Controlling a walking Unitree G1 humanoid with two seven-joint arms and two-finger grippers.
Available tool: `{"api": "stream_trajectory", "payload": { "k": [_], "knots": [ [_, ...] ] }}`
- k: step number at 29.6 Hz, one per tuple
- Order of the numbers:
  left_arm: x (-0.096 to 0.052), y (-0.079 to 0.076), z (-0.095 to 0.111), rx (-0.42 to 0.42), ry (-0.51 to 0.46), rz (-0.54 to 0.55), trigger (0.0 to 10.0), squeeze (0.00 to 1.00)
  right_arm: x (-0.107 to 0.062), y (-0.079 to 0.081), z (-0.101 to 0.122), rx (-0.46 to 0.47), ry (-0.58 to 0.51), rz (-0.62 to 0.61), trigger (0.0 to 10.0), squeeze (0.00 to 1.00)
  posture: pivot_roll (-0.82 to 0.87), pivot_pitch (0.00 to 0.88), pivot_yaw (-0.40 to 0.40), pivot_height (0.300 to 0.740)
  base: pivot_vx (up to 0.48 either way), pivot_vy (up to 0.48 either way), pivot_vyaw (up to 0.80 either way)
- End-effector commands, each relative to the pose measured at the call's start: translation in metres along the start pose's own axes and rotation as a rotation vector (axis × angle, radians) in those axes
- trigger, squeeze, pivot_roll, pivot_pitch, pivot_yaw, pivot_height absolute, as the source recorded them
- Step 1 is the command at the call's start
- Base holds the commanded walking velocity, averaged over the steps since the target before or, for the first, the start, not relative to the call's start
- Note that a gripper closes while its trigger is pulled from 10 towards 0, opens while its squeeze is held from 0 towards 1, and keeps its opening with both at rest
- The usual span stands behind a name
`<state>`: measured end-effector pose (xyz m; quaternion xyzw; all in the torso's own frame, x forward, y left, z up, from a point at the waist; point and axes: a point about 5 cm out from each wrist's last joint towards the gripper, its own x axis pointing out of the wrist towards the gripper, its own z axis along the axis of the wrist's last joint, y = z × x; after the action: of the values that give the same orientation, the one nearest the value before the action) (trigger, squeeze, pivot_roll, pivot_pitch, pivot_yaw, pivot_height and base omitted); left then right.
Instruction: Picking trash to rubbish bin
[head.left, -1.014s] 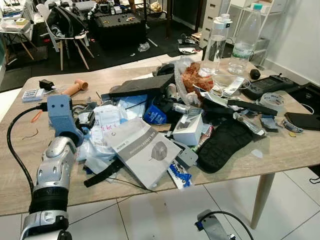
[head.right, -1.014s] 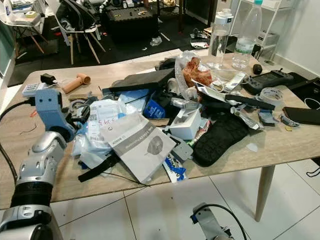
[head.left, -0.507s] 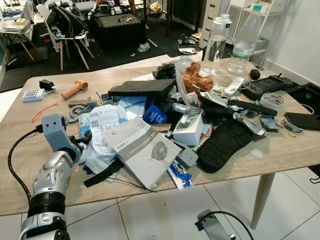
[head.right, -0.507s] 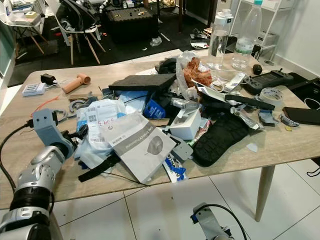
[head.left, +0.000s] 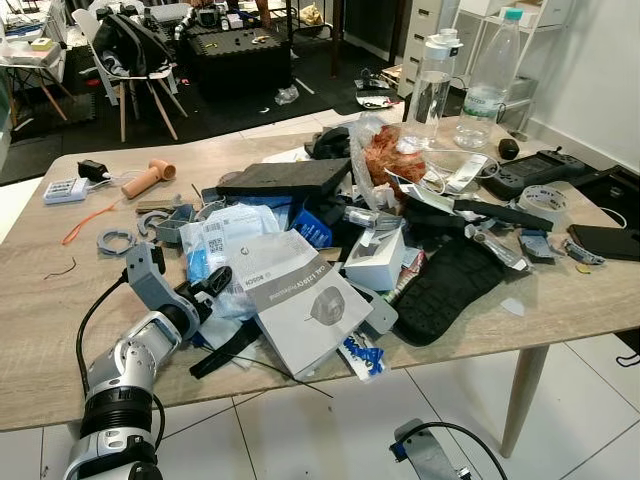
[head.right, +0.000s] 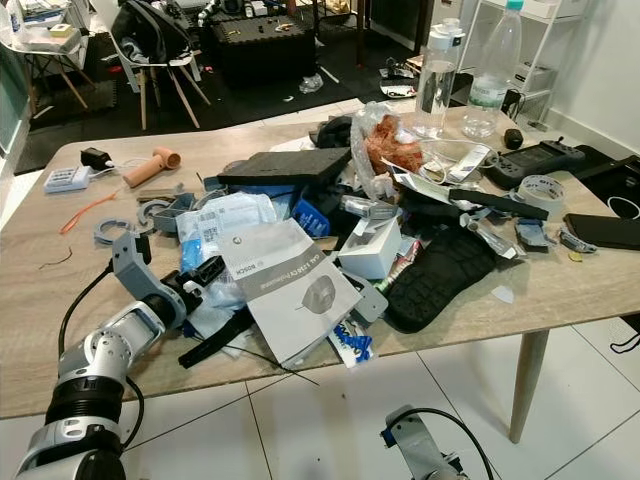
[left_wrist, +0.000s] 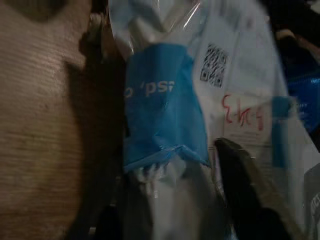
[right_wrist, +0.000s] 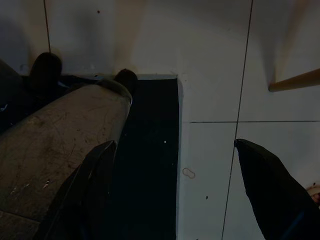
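A heap of clutter covers the wooden table (head.left: 50, 340). At its near left lies a clear plastic bag (head.left: 225, 245) with a blue label and a white sticker with red writing. My left gripper (head.left: 212, 285) is low over the table at the heap's left side, shut on this bag; in the left wrist view the bag (left_wrist: 160, 110) is bunched between the two black fingers (left_wrist: 242, 185). A grey and white booklet (head.left: 300, 300) lies partly over the bag. My right gripper (right_wrist: 174, 146) hangs open beside the table, above the tiled floor.
The heap also holds a black strap (head.left: 225, 348), a white box (head.left: 378, 258), a black mat (head.left: 450, 290) and a crumpled bag (head.left: 390, 155). Two bottles (head.left: 432, 80) stand at the far edge. Bare wood lies at the near left; chairs and cases stand behind.
My left arm has dropped and moved to the right. The plastic bag came with it, and the booklet on top slid and turned.
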<state>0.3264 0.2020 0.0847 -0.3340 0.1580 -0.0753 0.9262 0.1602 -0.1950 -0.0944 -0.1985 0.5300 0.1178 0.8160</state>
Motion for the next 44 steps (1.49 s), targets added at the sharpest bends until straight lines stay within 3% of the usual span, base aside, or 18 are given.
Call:
{"api": "stream_trajectory", "payload": {
  "k": [1,4,8,11,12,16,17,21,22,23,24,26,34,44],
  "knots": [
    [-0.004,0.004,0.012,0.016,-0.065,0.015,0.0,0.00,-0.001,0.008,-0.017,-0.006,0.065,0.031,10.0,0.00,0.03,0.049,0.046,0.740,0.000,0.000,0.00],
    [-0.006,0.007,0.023,0.025,-0.122,0.034,0.0,0.00,-0.001,0.007,-0.017,-0.009,0.065,0.030,10.0,0.00,0.03,0.046,0.045,0.740,0.000,0.000,0.00],
    [-0.013,0.014,0.050,0.122,-0.258,0.110,0.0,0.00,-0.001,0.006,-0.016,-0.015,0.062,0.030,10.0,0.00,0.03,0.039,0.044,0.740,0.000,0.000,0.00],
    [-0.017,0.013,0.065,0.139,-0.345,0.114,0.0,0.00,-0.001,0.006,-0.015,-0.018,0.059,0.031,10.0,0.00,0.03,0.034,0.044,0.740,0.000,0.000,0.00],
    [-0.021,0.010,0.077,0.128,-0.414,0.085,0.0,0.00,-0.001,0.006,-0.013,-0.021,0.055,0.031,10.0,0.00,0.04,0.032,0.044,0.740,0.000,0.000,0.00],
    [-0.030,0.007,0.094,0.100,-0.518,0.029,0.0,0.00,0.000,0.007,-0.011,-0.024,0.052,0.032,10.0,0.00,0.04,0.029,0.045,0.740,0.000,0.000,0.00],
    [-0.039,0.008,0.107,0.074,-0.595,-0.014,0.0,0.00,0.000,0.007,-0.010,-0.025,0.050,0.033,10.0,0.00,0.04,0.030,0.046,0.740,0.000,0.000,0.00],
    [-0.050,0.007,0.118,0.052,-0.660,-0.083,0.0,0.00,0.000,0.007,-0.010,-0.026,0.048,0.034,10.0,0.00,0.04,0.031,0.047,0.740,0.000,0.000,0.00],
    [-0.056,0.004,0.121,0.056,-0.669,-0.150,0.0,0.00,0.000,0.008,-0.010,-0.026,0.048,0.035,10.0,0.00,0.04,0.035,0.048,0.740,0.000,0.000,0.00],
    [-0.062,0.000,0.122,0.072,-0.671,-0.218,4.0,0.00,0.000,0.008,-0.010,-0.025,0.048,0.037,10.0,0.00,0.04,0.034,0.048,0.740,0.000,0.000,0.00],
    [-0.062,0.000,0.122,0.072,-0.671,-0.218,4.0,0.00,0.000,0.008,-0.010,-0.025,0.048,0.037,10.0,0.00,0.04,0.034,0.048,0.740,0.000,0.000,0.00],
    [-0.070,-0.004,0.119,0.103,-0.650,-0.303,10.0,0.00,0.000,0.008,-0.010,-0.024,0.049,0.039,10.0,0.00,0.05,0.038,0.048,0.740,0.000,0.000,0.00],
    [-0.077,0.000,0.085,0.168,-0.519,-0.373,10.0,0.00,0.000,0.012,-0.010,-0.031,0.051,0.048,10.0,0.00,0.06,0.047,0.046,0.740,-0.072,0.000,0.00],
    [-0.080,0.011,0.059,0.148,-0.441,-0.363,10.0,0.00,0.000,0.014,-0.011,-0.045,0.053,0.055,10.0,0.00,0.07,0.052,0.041,0.740,-0.334,0.000,0.00]
  ]
}}
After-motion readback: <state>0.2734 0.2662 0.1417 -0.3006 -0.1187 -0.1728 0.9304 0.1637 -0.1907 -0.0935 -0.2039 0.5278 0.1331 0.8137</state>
